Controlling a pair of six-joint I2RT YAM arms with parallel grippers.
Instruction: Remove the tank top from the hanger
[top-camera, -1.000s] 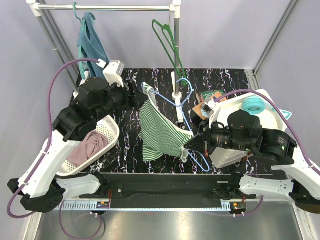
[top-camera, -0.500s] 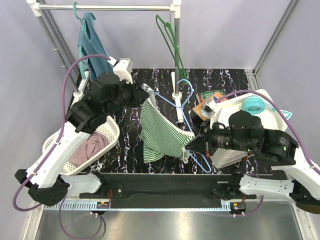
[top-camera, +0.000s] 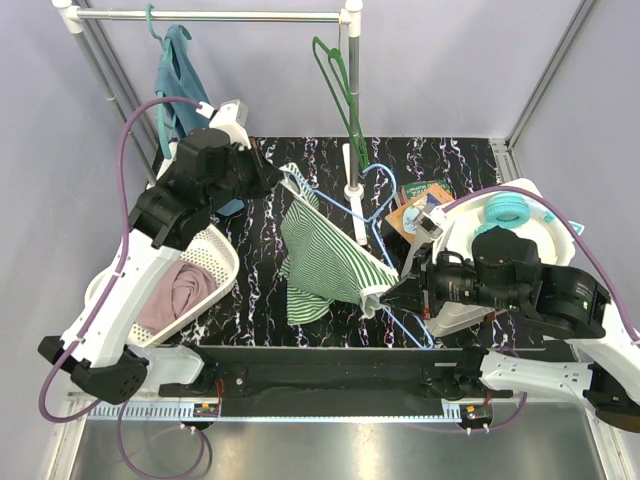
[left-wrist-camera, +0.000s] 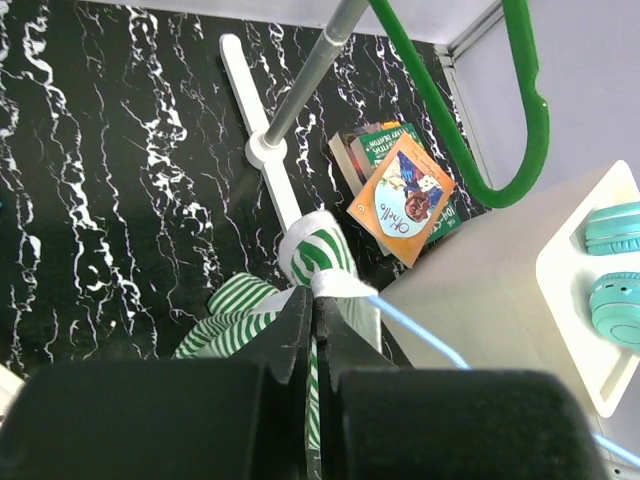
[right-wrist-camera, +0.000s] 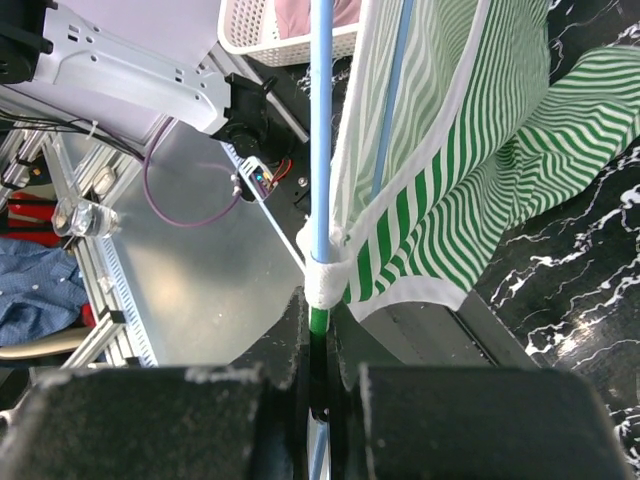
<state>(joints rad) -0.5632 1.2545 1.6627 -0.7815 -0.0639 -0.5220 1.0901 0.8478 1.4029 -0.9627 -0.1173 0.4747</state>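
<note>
A green-and-white striped tank top (top-camera: 322, 258) hangs from a light blue wire hanger (top-camera: 378, 205) above the black marbled table. My left gripper (top-camera: 283, 180) is shut on the top's upper strap. In the left wrist view the striped strap (left-wrist-camera: 318, 255) runs between the closed jaws of the left gripper (left-wrist-camera: 315, 305), and the hanger wire (left-wrist-camera: 425, 335) leads off to the right. My right gripper (top-camera: 398, 288) is shut on the hanger's lower end. In the right wrist view the right gripper (right-wrist-camera: 320, 335) pinches the blue bar (right-wrist-camera: 321, 150), which has the top's white hem wrapped round it.
A white basket (top-camera: 228, 262) holding a pink garment stands at the left. A teal garment (top-camera: 182, 80) and an empty green hanger (top-camera: 340, 90) hang on the rack rail. Books (top-camera: 420, 200) lie by the rack pole. A white box (top-camera: 545, 240) at the right carries teal headphones (top-camera: 505, 210).
The left gripper has closed on the tank top's strap and its arm has moved toward the back. The right arm has shifted slightly right with the hanger.
</note>
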